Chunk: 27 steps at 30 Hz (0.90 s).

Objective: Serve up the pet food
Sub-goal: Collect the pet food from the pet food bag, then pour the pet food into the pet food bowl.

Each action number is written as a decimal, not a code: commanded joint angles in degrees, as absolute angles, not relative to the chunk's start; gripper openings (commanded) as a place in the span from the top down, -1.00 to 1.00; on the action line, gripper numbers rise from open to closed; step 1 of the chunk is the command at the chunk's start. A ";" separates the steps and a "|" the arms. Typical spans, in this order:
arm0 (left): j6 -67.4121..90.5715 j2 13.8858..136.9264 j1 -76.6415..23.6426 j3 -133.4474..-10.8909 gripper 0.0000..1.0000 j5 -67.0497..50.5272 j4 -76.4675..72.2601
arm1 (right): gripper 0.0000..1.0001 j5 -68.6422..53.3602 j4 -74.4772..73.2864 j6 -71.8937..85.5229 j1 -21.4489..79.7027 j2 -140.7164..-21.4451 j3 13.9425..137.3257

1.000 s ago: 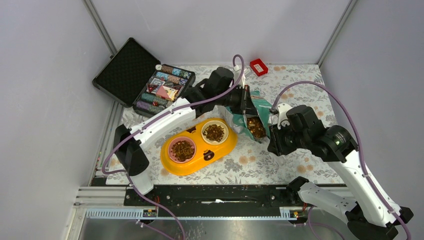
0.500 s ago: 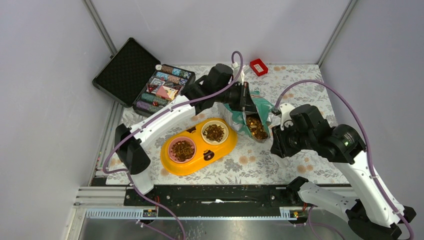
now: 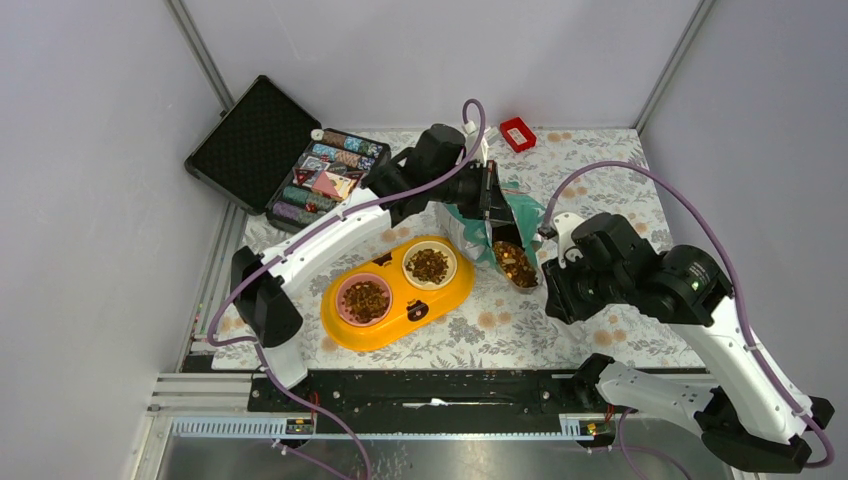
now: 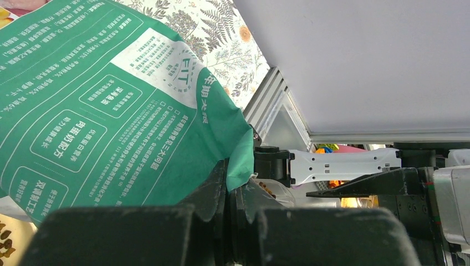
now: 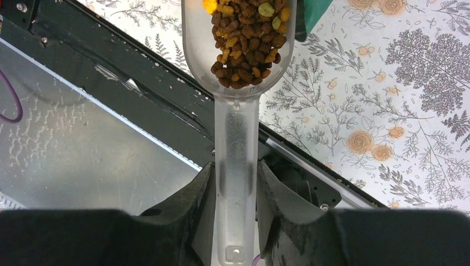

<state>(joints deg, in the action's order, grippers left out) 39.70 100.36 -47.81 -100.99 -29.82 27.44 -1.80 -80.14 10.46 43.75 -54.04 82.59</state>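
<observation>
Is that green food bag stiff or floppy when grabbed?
Probably floppy: the bag folds at its edge where the left gripper pinches it. It looks like thin printed film, so likely light and slippery. With its mouth open, it might slump and spill if released.

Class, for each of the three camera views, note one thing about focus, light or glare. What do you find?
Top external: even, soft light, only faint shadows on the table, all sharp. Left wrist: the left gripper is a dark blur up close, the print on the pouch sharp. Right wrist: the right gripper is blurred, the scoop and kibble crisp.
</observation>
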 commanded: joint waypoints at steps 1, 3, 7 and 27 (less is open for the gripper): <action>42.76 98.01 -47.51 -107.83 1.00 -35.50 16.00 | 1.00 -1.94 -82.78 11.10 45.30 -54.18 85.04; 42.81 98.15 -47.37 -107.99 1.00 -35.64 15.95 | 1.00 -1.77 -83.13 11.39 45.60 -54.11 85.32; 42.80 98.56 -46.99 -108.23 1.00 -35.35 16.00 | 1.00 -1.35 -83.86 11.55 45.96 -53.83 85.83; 41.66 103.39 -43.66 -113.55 1.00 -35.78 19.03 | 1.00 2.29 -87.16 11.45 48.00 -56.00 97.08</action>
